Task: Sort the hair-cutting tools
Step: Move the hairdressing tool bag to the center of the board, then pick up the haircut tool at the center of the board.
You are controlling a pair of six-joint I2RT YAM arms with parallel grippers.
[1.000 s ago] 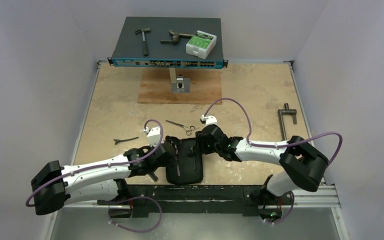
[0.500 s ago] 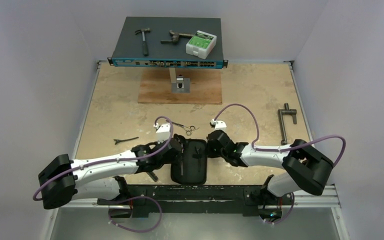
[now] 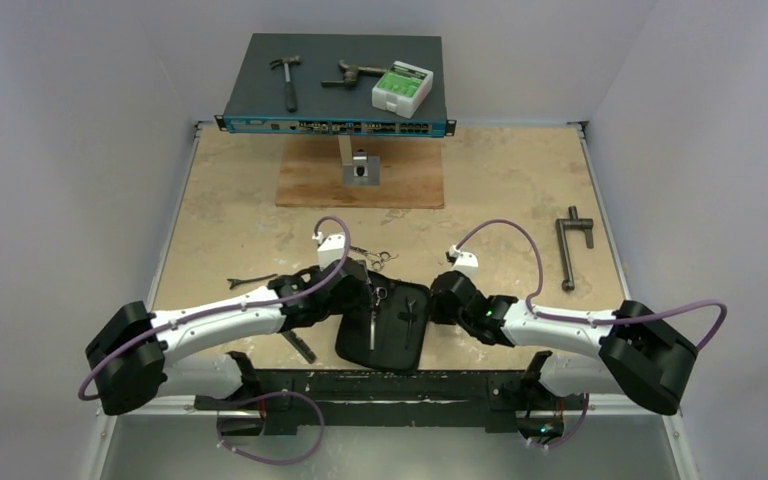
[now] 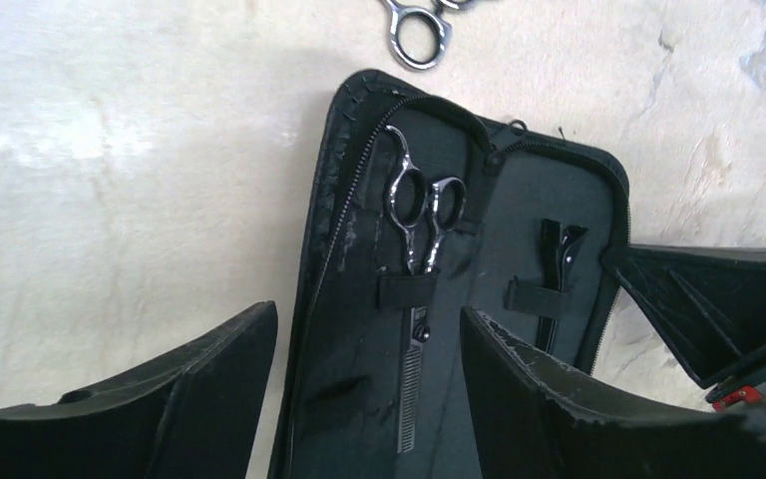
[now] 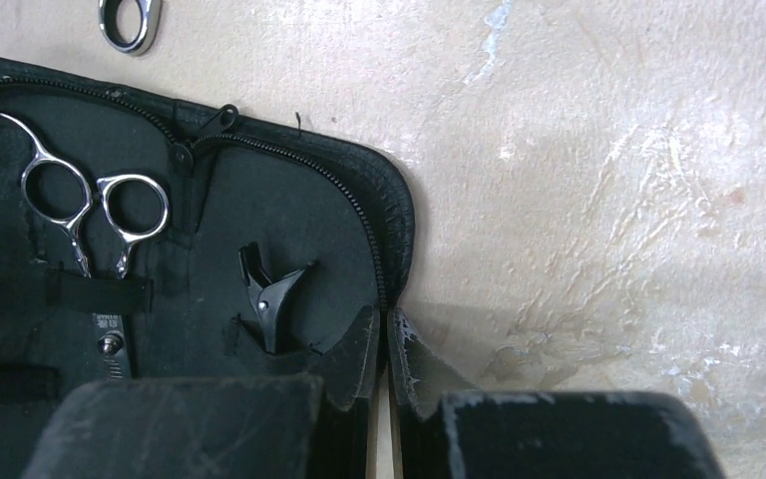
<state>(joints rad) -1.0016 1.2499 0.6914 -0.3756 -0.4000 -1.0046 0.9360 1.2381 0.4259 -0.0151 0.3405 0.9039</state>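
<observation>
A black zip case [image 3: 400, 345] lies spread open at the near middle of the table. One pair of silver scissors [image 4: 414, 215] is strapped inside it, and a black hair clip [image 5: 269, 294] is tucked in beside them. A second pair of scissors [image 3: 372, 257] lies loose just beyond the case. Another black clip [image 3: 250, 281] rests on the table to the left. A narrow black piece, perhaps the comb [image 3: 298, 347], pokes out under the left arm. My left gripper [image 4: 367, 317] hovers open over the case's left half. My right gripper [image 5: 386, 321] is shut on the case's right zipper edge.
At the back stands a blue-fronted flat box [image 3: 335, 95] carrying a hammer [image 3: 286, 78], a rusty tool [image 3: 352, 73] and a green-white box [image 3: 401, 88]. A wooden board [image 3: 360, 175] holds a small metal stand. A grey T-shaped bar [image 3: 569, 245] lies far right.
The right gripper shut on the case's right edge and drew it rightward, spreading the case wider. The left gripper moved up over the case and opened.
</observation>
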